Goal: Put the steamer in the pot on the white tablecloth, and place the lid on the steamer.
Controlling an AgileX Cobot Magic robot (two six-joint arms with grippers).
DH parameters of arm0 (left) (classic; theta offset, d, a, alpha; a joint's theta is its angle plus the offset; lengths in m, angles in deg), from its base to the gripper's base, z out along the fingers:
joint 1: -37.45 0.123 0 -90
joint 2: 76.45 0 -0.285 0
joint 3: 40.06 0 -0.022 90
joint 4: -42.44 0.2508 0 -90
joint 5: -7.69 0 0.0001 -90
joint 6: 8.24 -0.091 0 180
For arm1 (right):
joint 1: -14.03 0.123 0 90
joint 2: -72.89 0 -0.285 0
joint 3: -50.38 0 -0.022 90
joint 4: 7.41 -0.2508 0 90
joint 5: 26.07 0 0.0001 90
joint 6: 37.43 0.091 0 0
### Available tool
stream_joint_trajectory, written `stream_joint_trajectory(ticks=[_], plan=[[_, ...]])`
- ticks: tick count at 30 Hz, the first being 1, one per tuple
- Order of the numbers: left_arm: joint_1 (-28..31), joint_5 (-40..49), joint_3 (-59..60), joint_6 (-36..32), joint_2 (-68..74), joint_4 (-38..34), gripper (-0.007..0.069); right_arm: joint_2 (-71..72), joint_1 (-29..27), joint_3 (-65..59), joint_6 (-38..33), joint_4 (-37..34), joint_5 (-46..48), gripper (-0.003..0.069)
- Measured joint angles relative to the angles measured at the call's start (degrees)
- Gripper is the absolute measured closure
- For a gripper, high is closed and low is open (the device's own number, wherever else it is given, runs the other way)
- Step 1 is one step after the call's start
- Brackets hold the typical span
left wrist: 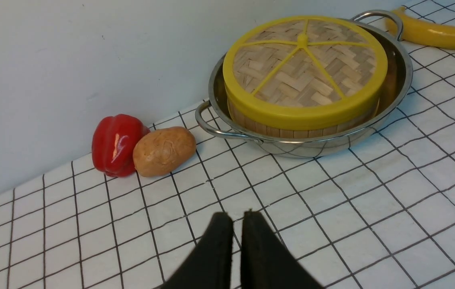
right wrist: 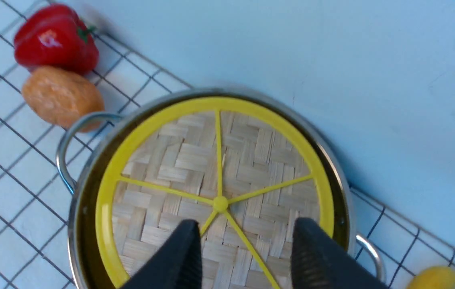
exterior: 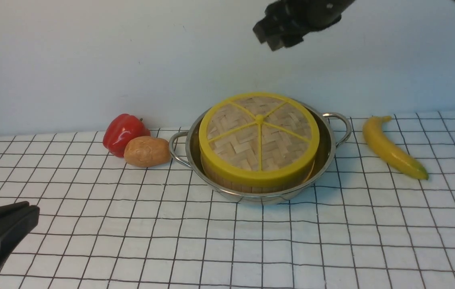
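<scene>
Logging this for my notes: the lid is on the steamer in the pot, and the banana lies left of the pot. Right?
Not quite: the front view shows the banana lying right of the pot. The lid is indeed on the steamer in the pot.

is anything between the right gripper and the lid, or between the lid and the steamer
Nothing visible. The right gripper hangs open in clear air above the lid, and the lid already sits on the steamer in the pot. The pepper, potato and banana lie off to the sides.
</scene>
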Motion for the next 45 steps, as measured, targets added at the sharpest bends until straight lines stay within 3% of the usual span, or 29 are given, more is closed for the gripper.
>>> stream_joint_trajectory(ticks=[3,8,14,19,23,27,33,40,45], plan=[[0.0,0.0,0.0,0.0,0.0,0.0,0.0588,4.31,0.0,0.01,-1.05,-1.21,0.18,0.0524],[0.0,0.0,0.0,0.0,0.0,0.0,0.058,10.95,0.0,0.06,-3.45,-5.46,0.19,0.0666],[0.0,0.02,0.0,0.0,0.0,0.0,0.0564,22.11,0.0,-3.68,-6.47,-11.01,0.19,0.0671],[0.0,-0.25,0.0,-0.06,0.0,0.0,0.056,30.95,0.0,-15.52,-8.1,-11.61,-0.18,0.0671],[0.0,-4.16,0.0,-0.2,0.0,0.0,0.0552,43.79,0.0,-39.2,-8.51,-11.66,-11.73,0.0671],[0.0,-8.41,0.0,-0.2,0.0,-0.05,0.055,55.5,0.0,-62.37,-8.3,-11.72,-31.7,0.0671],[0.0,-11.76,0.0,-0.2,0.0,-0.05,0.0539,65.12,0.0,-86.05,-7.16,-12.08,-55.49,0.0671],[0.0,-12.31,0.0,-0.2,0.0,0.0,0.0529,67.97,0.0,-89.97,-7.03,-13.81,-62.45,0.0667],[0.0,-12.31,0.0,-0.2,0.0,0.0,0.0519,67.97,0.0,-90.02,-7.03,-14.09,-62.56,0.0659]])
